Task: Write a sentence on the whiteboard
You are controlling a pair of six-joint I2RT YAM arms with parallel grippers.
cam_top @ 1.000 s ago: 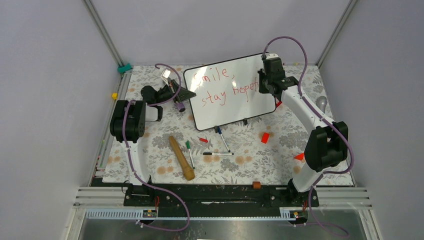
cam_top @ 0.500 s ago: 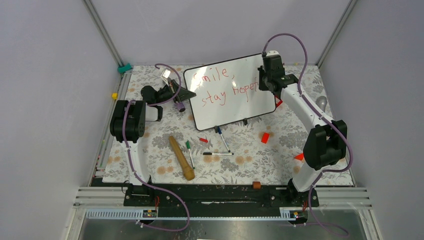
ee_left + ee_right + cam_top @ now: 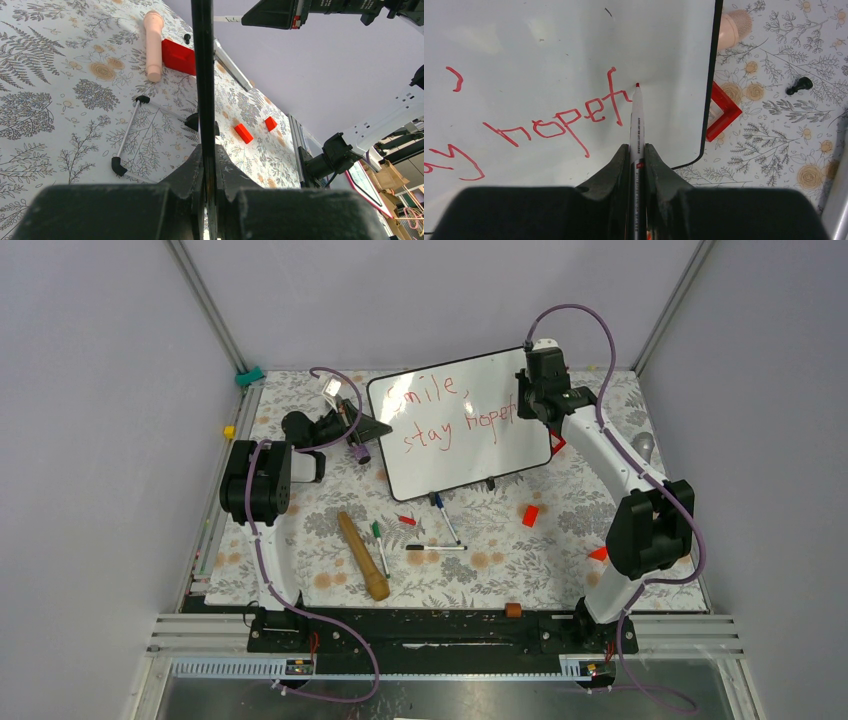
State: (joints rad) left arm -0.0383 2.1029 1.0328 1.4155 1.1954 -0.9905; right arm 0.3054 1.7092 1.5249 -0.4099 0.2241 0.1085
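Observation:
The whiteboard (image 3: 470, 455) stands tilted at the back middle of the table. The sentence (image 3: 450, 425) reads "Smile," and below it "stay hopef" in red. My left gripper (image 3: 372, 425) is shut on the whiteboard's left edge, seen edge-on in the left wrist view (image 3: 202, 75). My right gripper (image 3: 522, 410) is shut on a red marker (image 3: 636, 125). The marker's tip (image 3: 637, 85) is at the board surface (image 3: 549, 50), just right of the "f" (image 3: 613, 97).
A wooden roller (image 3: 362, 555), loose markers (image 3: 447, 520) (image 3: 435, 547) (image 3: 380, 540) and red blocks (image 3: 530, 515) (image 3: 598, 553) lie in front of the board. A red angled piece (image 3: 722, 111) and a black pawn (image 3: 799, 86) lie right of the board.
My right gripper has moved a little up and right along the second line, showing the finished "f". The left arm and board have not moved.

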